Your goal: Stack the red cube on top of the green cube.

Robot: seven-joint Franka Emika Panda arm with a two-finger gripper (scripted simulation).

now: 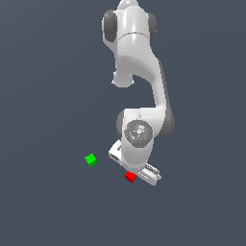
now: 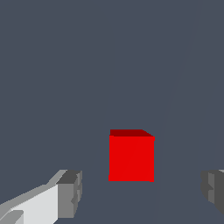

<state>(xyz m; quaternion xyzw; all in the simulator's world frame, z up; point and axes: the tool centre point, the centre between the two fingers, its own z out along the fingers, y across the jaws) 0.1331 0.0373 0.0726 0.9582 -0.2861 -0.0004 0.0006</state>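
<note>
red cube: sitting on the tabletop, between the jaws, not touched yet
gripper: jaws spread wide
green cube: apart from red cube, nothing stacked on it
progress: early, I'd say; grab, lift, stack all left

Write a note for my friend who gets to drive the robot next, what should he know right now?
Gripper: open, with nothing held; the wrist view shows its fingers spread either side of the red cube, not touching it.
Red cube: on the floor, right under the hand, partly hidden by it in the exterior view.
Green cube: on the floor, apart from the red one, toward the exterior view's left.
Done: the hand is lined up over the red cube.
Left: close on the red cube, lift it, carry it over and set it on the green cube.
</note>
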